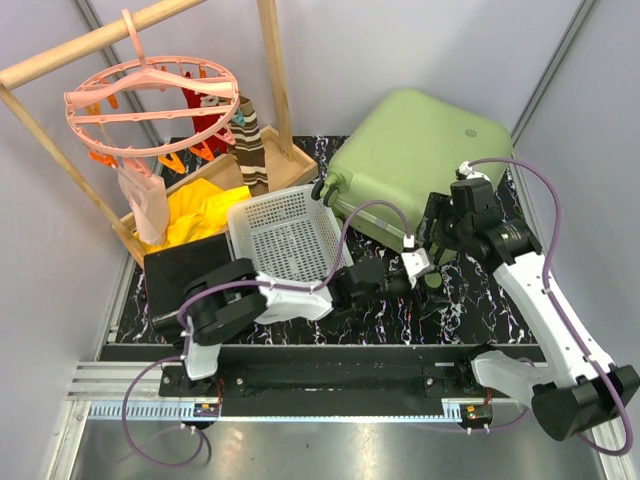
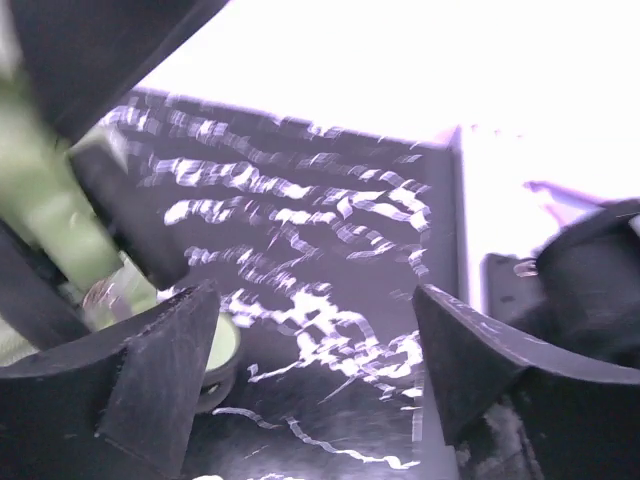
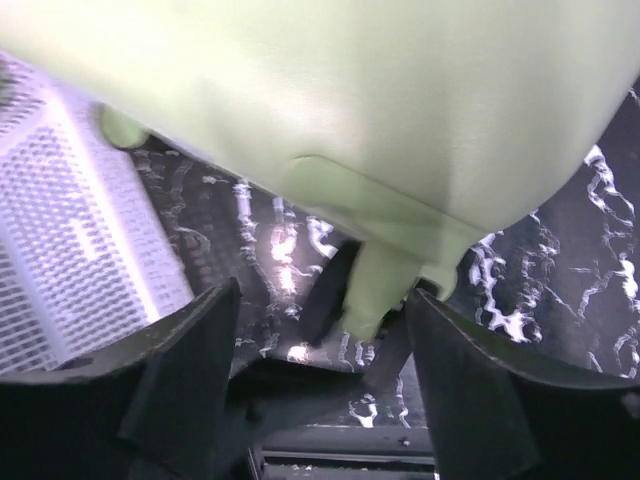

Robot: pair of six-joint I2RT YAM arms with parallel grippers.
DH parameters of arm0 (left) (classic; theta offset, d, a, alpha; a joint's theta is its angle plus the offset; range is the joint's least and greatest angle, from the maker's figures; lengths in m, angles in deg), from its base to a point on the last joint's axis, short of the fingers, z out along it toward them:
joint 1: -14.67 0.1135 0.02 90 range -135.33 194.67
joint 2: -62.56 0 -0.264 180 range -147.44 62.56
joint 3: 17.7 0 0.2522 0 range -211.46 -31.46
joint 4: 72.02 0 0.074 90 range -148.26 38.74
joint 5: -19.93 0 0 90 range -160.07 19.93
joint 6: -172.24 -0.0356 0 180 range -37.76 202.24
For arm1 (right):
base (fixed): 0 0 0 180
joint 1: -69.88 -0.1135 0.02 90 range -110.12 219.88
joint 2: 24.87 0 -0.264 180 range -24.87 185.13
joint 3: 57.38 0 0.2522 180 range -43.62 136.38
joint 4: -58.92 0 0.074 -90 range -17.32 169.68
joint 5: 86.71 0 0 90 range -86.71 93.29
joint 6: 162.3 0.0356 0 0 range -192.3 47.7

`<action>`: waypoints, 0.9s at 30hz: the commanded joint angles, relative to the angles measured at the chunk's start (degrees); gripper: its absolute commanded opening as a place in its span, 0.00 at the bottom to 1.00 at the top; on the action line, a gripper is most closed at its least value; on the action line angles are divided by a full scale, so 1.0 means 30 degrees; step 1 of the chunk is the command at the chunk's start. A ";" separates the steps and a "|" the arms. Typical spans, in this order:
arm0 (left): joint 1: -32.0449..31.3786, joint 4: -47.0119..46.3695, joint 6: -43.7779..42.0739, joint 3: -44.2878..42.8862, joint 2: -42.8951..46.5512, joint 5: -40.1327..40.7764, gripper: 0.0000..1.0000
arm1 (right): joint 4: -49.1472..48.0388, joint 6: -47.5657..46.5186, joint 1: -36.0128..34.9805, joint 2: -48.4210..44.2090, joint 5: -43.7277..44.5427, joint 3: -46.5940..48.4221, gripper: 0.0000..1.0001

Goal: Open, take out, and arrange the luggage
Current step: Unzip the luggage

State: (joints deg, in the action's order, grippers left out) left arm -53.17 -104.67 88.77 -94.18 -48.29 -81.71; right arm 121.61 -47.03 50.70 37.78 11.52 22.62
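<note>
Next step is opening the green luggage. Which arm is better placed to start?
Right, probably. The right gripper, jaws open, straddles a green lug on the luggage; the left gripper, also open, faces mostly bare mat.

Luggage (image 3: 400,100) cropped by frame; left-wrist view blurred.

Smooth, matt hard-plastic luggage (image 1: 425,150)
</note>
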 commanded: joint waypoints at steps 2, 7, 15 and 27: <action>0.0052 -0.0907 -0.1559 0.1652 0.3720 0.0390 0.91 | 0.0270 -0.0456 -0.0316 -0.1489 -0.0315 0.2117 0.83; 0.0374 0.0350 -0.1239 0.3414 0.5919 0.2992 0.99 | 0.0683 -0.1335 -0.0112 -0.1754 0.1298 0.2763 0.95; 0.4208 0.8955 0.2831 0.2450 0.8998 1.0029 0.99 | 0.0127 -0.1426 0.0944 -0.1197 -0.0544 0.2473 0.96; 0.8987 0.8791 0.5062 0.1895 0.6835 0.6927 0.99 | -0.1308 0.0303 0.0944 -0.1197 -0.2566 -0.1423 0.91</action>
State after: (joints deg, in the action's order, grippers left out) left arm -27.48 -77.59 102.65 -84.67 -23.92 -57.88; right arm 121.39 -48.38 53.35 34.24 8.00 19.58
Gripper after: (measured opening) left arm 0.987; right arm 0.925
